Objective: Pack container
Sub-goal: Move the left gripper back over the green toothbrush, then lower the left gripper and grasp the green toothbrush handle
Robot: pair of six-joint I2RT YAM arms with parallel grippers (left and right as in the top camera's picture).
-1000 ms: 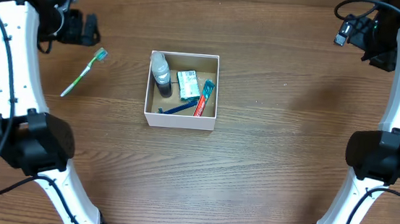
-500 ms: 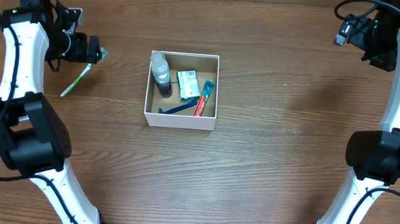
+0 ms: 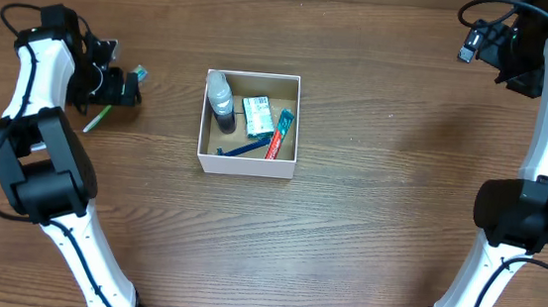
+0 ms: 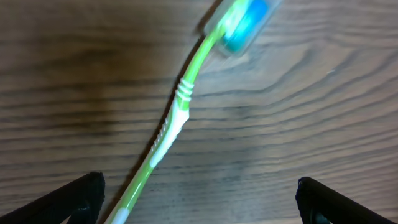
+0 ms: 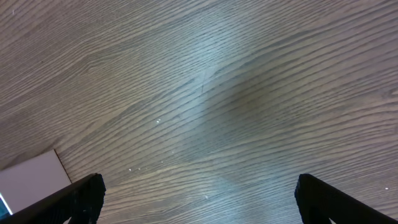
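Note:
The container [image 3: 246,164] is a square white-walled box with a brown floor at the table's middle. In it lie a clear bottle [image 3: 219,95], a green packet [image 3: 257,115], a red tube [image 3: 279,135] and a blue razor [image 3: 244,149]. A green toothbrush [image 3: 98,116] lies on the table left of the box. My left gripper [image 3: 123,89] is open just over it. In the left wrist view the toothbrush [image 4: 176,118] runs between the open fingertips, its handle close to the left one [image 4: 74,199]. My right gripper [image 3: 513,67] is open and empty at the far right.
A white corner of the container [image 5: 28,183] shows at the lower left of the right wrist view. The wooden table [image 3: 399,204] stretches bare-grained around the box. Both arms' white links stand along the left and right edges.
My left gripper has swung down, over the toothbrush, which stays on the table. The right arm has not moved.

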